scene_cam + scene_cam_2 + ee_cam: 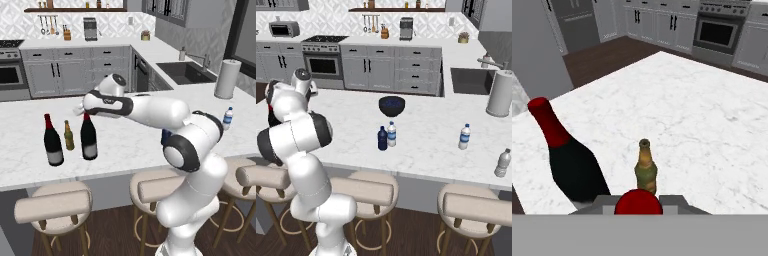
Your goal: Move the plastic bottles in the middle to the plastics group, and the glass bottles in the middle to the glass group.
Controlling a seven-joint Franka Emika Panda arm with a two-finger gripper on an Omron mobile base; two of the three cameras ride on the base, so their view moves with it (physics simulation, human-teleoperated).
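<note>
Three glass bottles stood together at the left end of the marble tabletop (125,145): two tall near-black wine bottles with red foil necks and one shorter amber beer bottle (68,135) between them. The left wine bottle (52,141) stood free. The right wine bottle (89,137) stood upright on the tabletop just beside the amber bottle, its red top under the arm's hand. The tool (638,204) was narrowed around that red foil top, seen from the hand view right at the bottom edge, so it gripped this wine bottle by the neck.

In the right base view, two small bottles stood touching or nearly so in the middle of the tabletop: one opaque dark blue bottle (382,138) and one pale translucent bottle (391,134) with a blue label. Behind them sat one round dark-blue bowl (391,106). Farther right stood one clear water bottle (464,137) with a blue cap, and near the right edge one grey bottle (502,163). One paper towel roll (499,94) stood by the sink (471,80).
</note>
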